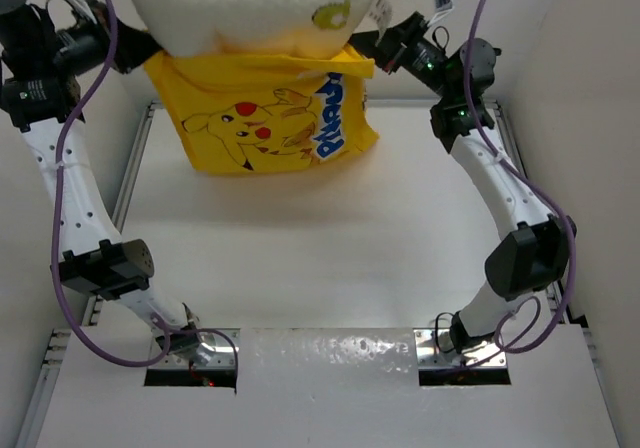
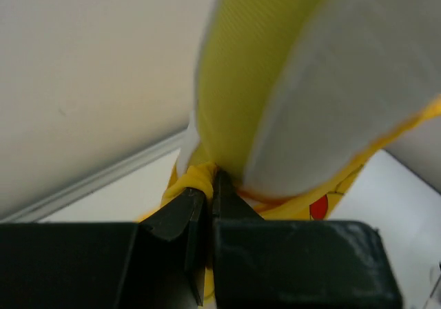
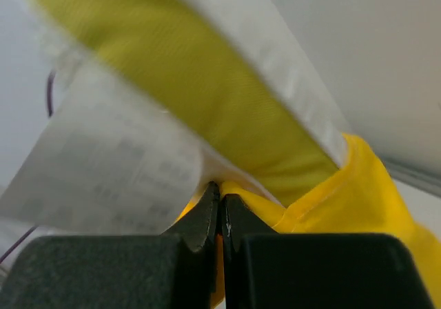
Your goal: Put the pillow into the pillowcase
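The white pillow [image 1: 250,3] is held high at the back of the table, its lower part inside the yellow pillowcase [image 1: 265,118], which hangs below it with the Pikachu print facing me. My left gripper [image 1: 135,48] is shut on the pillowcase's left edge [image 2: 193,179], beside the pillow [image 2: 344,95]. My right gripper [image 1: 365,46] is shut on the pillowcase's right edge [image 3: 303,209], under the pillow's yellow band [image 3: 200,81] and a white care label [image 3: 110,171].
The white table top [image 1: 320,248] lies below the hanging case, with metal rails along its left [image 1: 135,168] and right sides. White walls stand close behind and beside the arms. Purple cables trail along both arms.
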Action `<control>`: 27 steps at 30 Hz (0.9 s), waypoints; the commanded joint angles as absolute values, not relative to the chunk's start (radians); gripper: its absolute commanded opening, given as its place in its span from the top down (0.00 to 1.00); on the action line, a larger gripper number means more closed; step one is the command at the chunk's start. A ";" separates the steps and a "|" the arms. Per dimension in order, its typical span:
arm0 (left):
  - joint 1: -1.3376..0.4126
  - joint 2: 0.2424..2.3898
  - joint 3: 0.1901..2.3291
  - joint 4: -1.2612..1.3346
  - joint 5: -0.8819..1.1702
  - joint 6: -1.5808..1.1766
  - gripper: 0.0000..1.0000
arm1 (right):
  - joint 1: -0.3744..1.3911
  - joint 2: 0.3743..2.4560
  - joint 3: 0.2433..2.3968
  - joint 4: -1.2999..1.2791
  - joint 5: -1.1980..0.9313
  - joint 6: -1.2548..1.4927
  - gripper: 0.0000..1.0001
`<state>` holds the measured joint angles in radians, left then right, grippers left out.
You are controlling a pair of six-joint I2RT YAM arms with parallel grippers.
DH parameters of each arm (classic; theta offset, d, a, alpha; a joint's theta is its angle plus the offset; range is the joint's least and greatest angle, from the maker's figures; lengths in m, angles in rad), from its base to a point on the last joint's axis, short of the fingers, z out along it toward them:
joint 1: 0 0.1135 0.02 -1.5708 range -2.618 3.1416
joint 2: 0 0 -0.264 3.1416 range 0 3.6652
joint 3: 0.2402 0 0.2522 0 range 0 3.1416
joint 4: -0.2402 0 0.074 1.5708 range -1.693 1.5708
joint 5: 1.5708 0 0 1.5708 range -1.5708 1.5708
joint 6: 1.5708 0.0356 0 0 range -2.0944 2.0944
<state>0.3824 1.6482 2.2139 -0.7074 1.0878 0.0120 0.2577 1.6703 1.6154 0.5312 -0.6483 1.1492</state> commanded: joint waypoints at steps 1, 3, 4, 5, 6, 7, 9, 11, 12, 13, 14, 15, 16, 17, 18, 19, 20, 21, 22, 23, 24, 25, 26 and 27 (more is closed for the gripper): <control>0.390 1.667 2.289 -0.353 1.005 -0.374 1.00 | 0.278 1.606 1.655 0.587 -0.626 1.094 1.00; 0.388 1.663 2.235 -0.322 0.988 -0.409 1.00 | 0.279 1.562 1.576 0.601 -0.597 1.083 1.00; 0.387 1.658 2.235 -0.301 0.982 -0.422 1.00 | 0.278 1.551 1.557 0.601 -0.585 1.075 1.00; 0.387 1.660 2.229 -0.270 0.974 -0.439 1.00 | 0.279 1.545 1.569 0.582 -0.562 1.057 1.00; 0.387 1.663 2.244 -0.208 0.956 -0.481 1.00 | 0.279 1.543 1.606 0.554 -0.560 1.031 1.00; 0.387 1.672 2.317 -0.180 0.947 -0.495 1.00 | 0.279 1.555 1.652 0.520 -0.561 0.967 1.00; 0.387 1.681 2.387 -0.132 0.921 -0.497 1.00 | 0.287 1.559 1.784 0.384 -0.560 0.858 1.00; 0.387 1.655 2.399 -0.156 0.913 -0.473 1.00 | 0.301 1.519 1.708 0.325 -0.551 0.825 1.00; 0.387 1.641 2.338 -0.172 0.919 -0.454 1.00 | 0.307 1.461 1.636 0.351 -0.513 0.824 1.00; 0.385 1.622 2.309 -0.152 0.919 -0.456 1.00 | 0.311 1.444 1.561 0.398 -0.488 0.821 1.00; 0.387 1.621 2.295 -0.056 0.887 -0.492 1.00 | 0.310 1.442 1.581 0.397 -0.467 0.815 1.00; 0.388 1.655 2.365 -0.019 0.856 -0.506 1.00 | 0.310 1.481 1.648 0.362 -0.442 0.748 1.00; 0.388 1.681 2.440 0.039 0.823 -0.509 1.00 | 0.310 1.518 1.874 0.244 -0.434 0.695 1.00; 0.390 1.706 2.526 0.105 0.749 -0.518 1.00 | 0.310 1.560 1.994 0.194 -0.431 0.658 1.00; 0.390 1.721 2.637 0.142 0.714 -0.534 1.00 | 0.310 1.598 2.107 0.154 -0.423 0.625 1.00; 0.390 1.727 2.669 0.164 0.687 -0.543 1.00 | 0.308 1.635 2.217 0.114 -0.417 0.614 1.00; 0.390 1.723 2.689 0.129 0.677 -0.542 1.00 | 0.310 1.626 2.211 0.109 -0.413 0.608 1.00; 0.390 1.717 2.683 0.074 0.695 -0.541 1.00 | 0.310 1.599 2.154 0.113 -0.410 0.618 1.00; 0.387 1.682 2.636 0.004 0.772 -0.538 1.00 | 0.310 1.503 1.923 0.179 -0.393 0.635 1.00; 0.353 1.645 2.421 -0.106 0.794 -0.496 1.00 | 0.310 1.456 1.785 0.237 -0.374 0.687 1.00; 0.342 1.561 2.281 -0.101 0.787 -0.477 1.00 | 0.308 1.430 1.666 0.332 -0.339 0.718 1.00; 0.342 1.536 2.179 -0.053 0.766 -0.485 1.00 | 0.289 1.428 1.643 0.313 -0.333 0.736 1.00; 0.365 1.537 2.212 0.010 0.706 -0.498 1.00 | 0.273 1.493 1.740 0.267 -0.350 0.729 1.00; 0.377 1.619 2.356 0.005 0.681 -0.486 1.00 | 0.256 1.550 2.121 0.106 -0.365 0.686 1.00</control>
